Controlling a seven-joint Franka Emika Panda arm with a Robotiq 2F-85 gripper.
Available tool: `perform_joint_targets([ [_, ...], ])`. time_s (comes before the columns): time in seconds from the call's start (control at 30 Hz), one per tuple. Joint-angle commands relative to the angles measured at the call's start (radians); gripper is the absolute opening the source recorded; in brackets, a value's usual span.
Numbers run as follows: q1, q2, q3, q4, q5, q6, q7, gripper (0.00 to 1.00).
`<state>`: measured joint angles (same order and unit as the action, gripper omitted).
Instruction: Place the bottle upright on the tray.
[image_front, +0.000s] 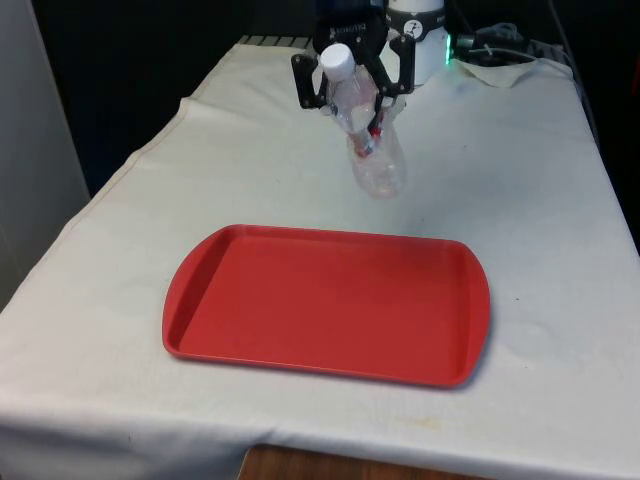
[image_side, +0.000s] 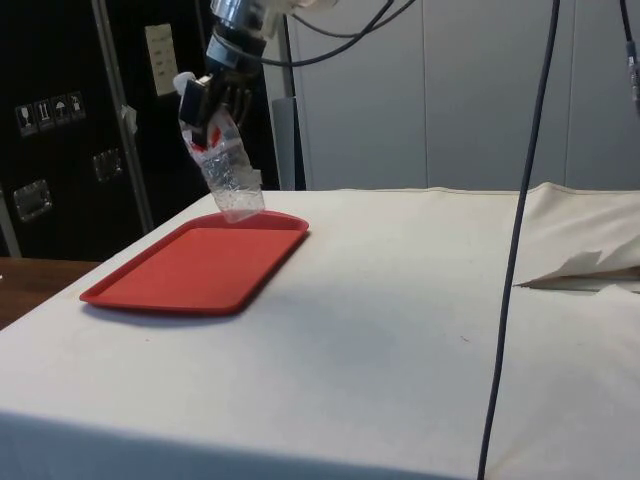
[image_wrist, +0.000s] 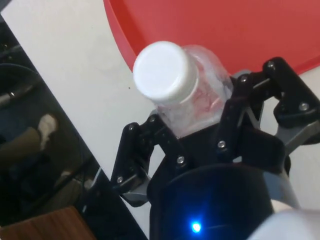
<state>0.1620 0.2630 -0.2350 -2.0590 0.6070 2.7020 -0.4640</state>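
The bench (image_front: 520, 180) carries a red tray (image_front: 300, 310) near the front edge. Beyond the tray's far rim, the clear bottle (image_front: 372, 150) with its white cap (image_front: 337, 60) hangs tilted above the cloth, the jaws (image_front: 350, 75) pinching its upper body.

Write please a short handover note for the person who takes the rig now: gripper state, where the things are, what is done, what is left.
Gripper: the black two-finger gripper is shut on the clear plastic bottle with a white cap, holding it by the upper body, below the cap.
Bottle: in the air, tilted, cap up, its base low near the far edge of the red plastic tray.
Tray: flat on the white cloth, nothing on it.
Done: bottle grasped and lifted.
Left: bring it over the tray, set it upright, open the gripper, move away.
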Motion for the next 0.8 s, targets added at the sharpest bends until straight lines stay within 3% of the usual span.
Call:
perform_joint_targets([
  [0.0,-0.006,0.000,0.016,0.004,0.035,0.019,-0.037,0.00],
  [0.07,-0.006,0.002,0.020,0.005,0.049,0.028,-0.059,0.00],
  [0.1,-0.001,0.003,0.005,0.000,0.020,0.013,-0.032,0.00],
  [0.17,-0.006,0.006,0.024,0.006,0.069,0.040,-0.092,0.00],
  [0.33,-0.008,0.012,0.034,0.007,0.100,0.061,-0.144,0.00],
  [0.37,-0.001,0.014,0.018,0.001,0.072,0.049,-0.118,0.00],
  [0.4,-0.008,0.013,0.036,0.008,0.107,0.064,-0.156,0.00],
  [0.57,-0.008,0.019,0.045,0.010,0.147,0.084,-0.221,0.00],
  [0.6,-0.001,0.020,0.028,0.001,0.118,0.072,-0.196,0.00],
  [0.63,-0.009,0.021,0.048,0.011,0.157,0.089,-0.239,0.00],
  [0.67,-0.009,0.025,0.052,0.013,0.176,0.098,-0.271,0.00],
  [0.77,-0.010,0.030,0.056,0.017,0.203,0.106,-0.315,0.00],
])
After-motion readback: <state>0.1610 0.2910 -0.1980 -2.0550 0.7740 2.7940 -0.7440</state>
